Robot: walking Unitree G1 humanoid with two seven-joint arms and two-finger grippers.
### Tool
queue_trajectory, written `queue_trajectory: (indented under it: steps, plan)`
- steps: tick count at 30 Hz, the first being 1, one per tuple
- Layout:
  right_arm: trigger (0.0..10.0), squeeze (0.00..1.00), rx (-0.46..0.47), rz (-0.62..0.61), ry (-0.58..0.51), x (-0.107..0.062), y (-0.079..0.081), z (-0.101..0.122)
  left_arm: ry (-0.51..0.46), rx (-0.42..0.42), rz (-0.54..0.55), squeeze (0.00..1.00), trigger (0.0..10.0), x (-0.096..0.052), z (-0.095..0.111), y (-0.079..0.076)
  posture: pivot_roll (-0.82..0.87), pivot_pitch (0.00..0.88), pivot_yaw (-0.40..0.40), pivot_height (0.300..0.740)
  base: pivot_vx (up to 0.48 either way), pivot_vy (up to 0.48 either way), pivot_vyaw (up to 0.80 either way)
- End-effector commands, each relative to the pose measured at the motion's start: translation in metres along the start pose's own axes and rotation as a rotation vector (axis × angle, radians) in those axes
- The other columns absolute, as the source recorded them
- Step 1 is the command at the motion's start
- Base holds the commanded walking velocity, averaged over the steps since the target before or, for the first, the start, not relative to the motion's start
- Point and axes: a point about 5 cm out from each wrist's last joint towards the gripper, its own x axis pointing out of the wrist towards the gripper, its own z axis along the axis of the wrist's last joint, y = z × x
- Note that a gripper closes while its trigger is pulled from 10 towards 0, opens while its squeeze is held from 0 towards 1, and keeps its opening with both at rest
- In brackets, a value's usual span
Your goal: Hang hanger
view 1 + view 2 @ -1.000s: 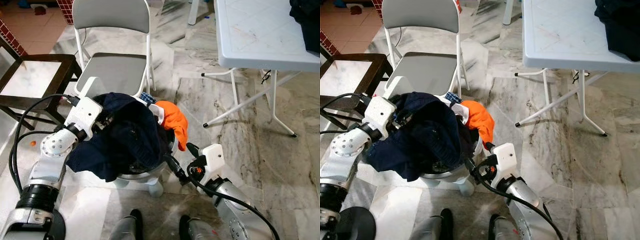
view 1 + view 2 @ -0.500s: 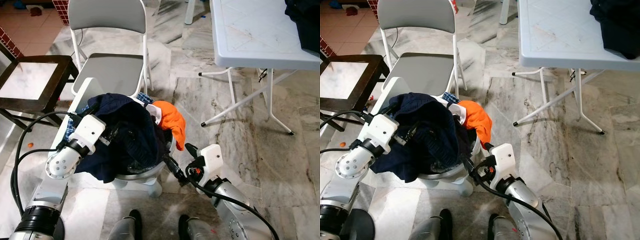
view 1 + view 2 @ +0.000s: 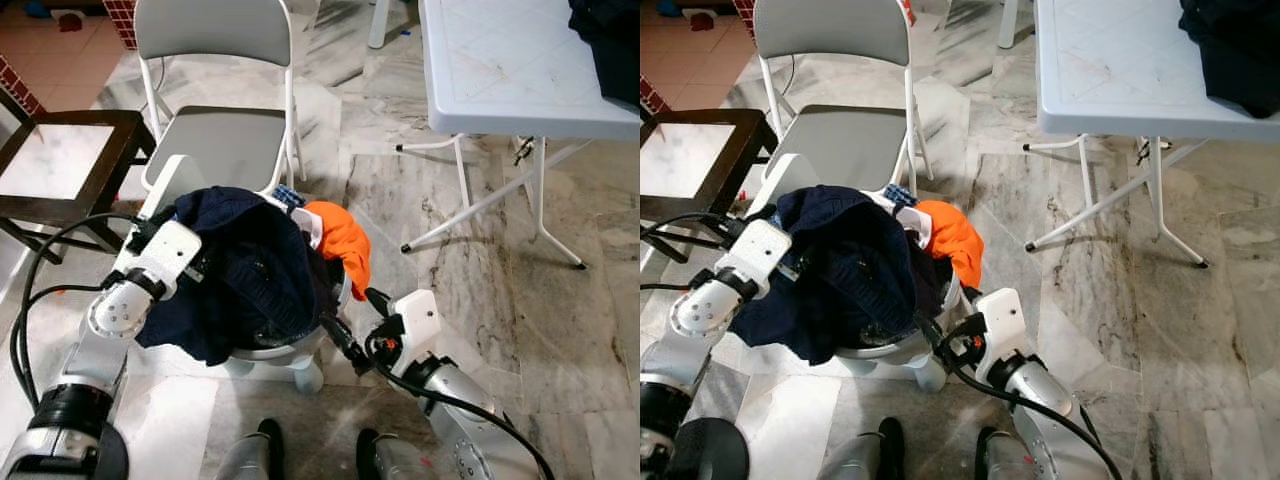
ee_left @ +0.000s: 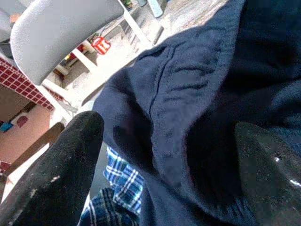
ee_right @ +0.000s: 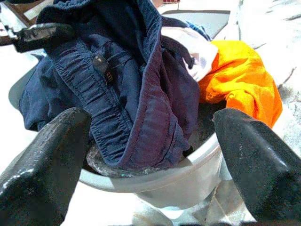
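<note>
Rumpled navy garment (image 3: 250, 275) heaped over a grey basin (image 5: 188, 181), both end effectors (image 4: 164, 155) (image 5: 150, 141) spread wide beside it.

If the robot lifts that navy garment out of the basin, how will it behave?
The navy garment lies draped in folds over the basin, so it will probably sag limply. It overlaps the orange cloth, so it may drag that along.

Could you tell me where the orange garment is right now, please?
The orange garment drapes over the basin's right rim, beside the navy clothes, just ahead of the right claw.
</note>
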Motion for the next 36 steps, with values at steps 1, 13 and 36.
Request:
queue_trajectory:
  steps: [1,13,36]
  plan:
    - [10.0,0.00,0.004,0.003,0.006,-0.001,0.003,-0.003,0.022,-0.038,0.010,0.00,10.0,0.001,-0.003,0.002,-0.04,0.262,0.045,0.740,0.000,0.000,0.00]
    - [10.0,0.00,0.004,0.001,0.006,0.000,0.004,-0.003,0.033,-0.079,0.018,0.00,10.0,0.013,0.003,0.011,-0.05,0.258,0.048,0.740,0.000,0.000,0.00]
    - [10.0,0.00,0.001,-0.003,0.005,0.001,0.004,-0.004,0.110,-0.038,-0.048,0.00,0.0,0.021,-0.004,0.013,-0.05,0.250,0.056,0.740,0.000,0.000,0.00]
